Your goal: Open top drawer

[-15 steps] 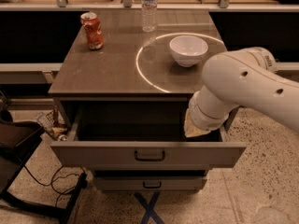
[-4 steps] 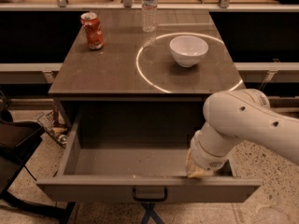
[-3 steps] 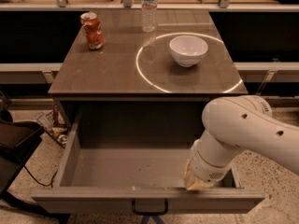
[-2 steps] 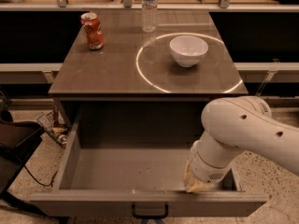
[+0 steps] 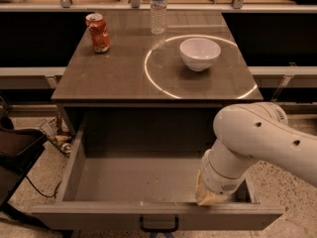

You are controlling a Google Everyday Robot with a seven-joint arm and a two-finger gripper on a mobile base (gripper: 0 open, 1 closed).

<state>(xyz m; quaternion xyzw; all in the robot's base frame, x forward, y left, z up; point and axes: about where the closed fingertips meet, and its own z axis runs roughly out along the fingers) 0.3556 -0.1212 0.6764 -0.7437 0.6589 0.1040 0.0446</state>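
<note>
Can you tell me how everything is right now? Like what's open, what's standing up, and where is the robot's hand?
top drawer: wide open, plain grey inside showing.
hand: down inside the drawer, at its front right corner.
soda can: standing up on the tabletop, back left.
water bottle: standing up near the tabletop's back edge.
white bowl: right way up, on the tabletop's right side.

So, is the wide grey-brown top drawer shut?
No, the wide grey-brown top drawer stands pulled far out, grey inside showing, with the claw at its front right corner.
</note>
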